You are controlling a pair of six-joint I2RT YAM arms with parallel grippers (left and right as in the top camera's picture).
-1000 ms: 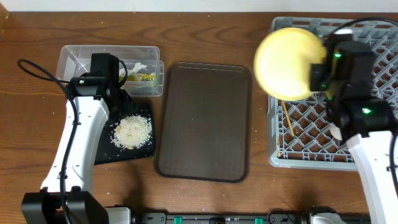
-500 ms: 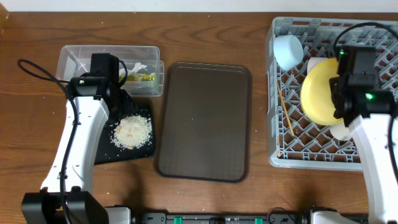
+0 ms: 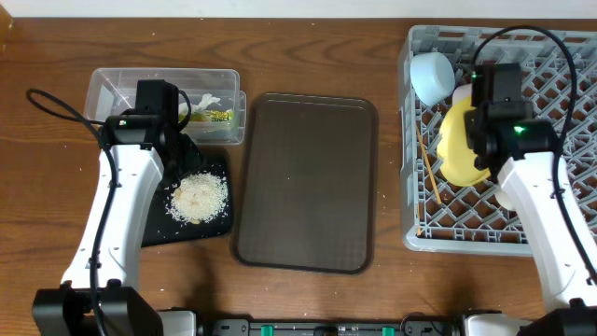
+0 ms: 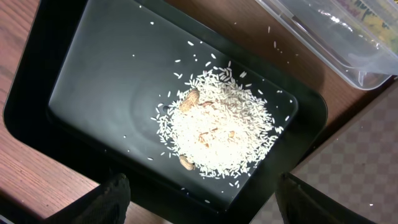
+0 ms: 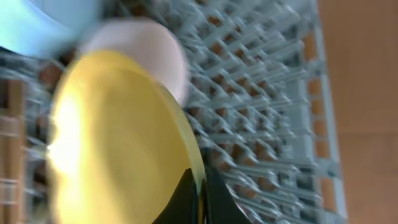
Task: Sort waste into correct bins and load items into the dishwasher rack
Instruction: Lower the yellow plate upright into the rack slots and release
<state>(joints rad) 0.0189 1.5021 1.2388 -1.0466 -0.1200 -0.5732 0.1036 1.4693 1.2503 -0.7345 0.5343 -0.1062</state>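
Risk: right gripper (image 5: pixel 200 186) pinches yellow plate (image 5: pixel 118 143) by its rim, on edge inside dishwasher rack (image 3: pixel 560 65) beside white bowl (image 5: pixel 155 50); released unsupported, it may topple flat or strike the bowl; left gripper (image 4: pixel 208 199) spread.

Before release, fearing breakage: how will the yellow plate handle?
Likely rigid: the yellow plate holds shape pinched at its rim by the right end effector. Glossy, perhaps slippery. Standing tilted in the rack, it may tip.
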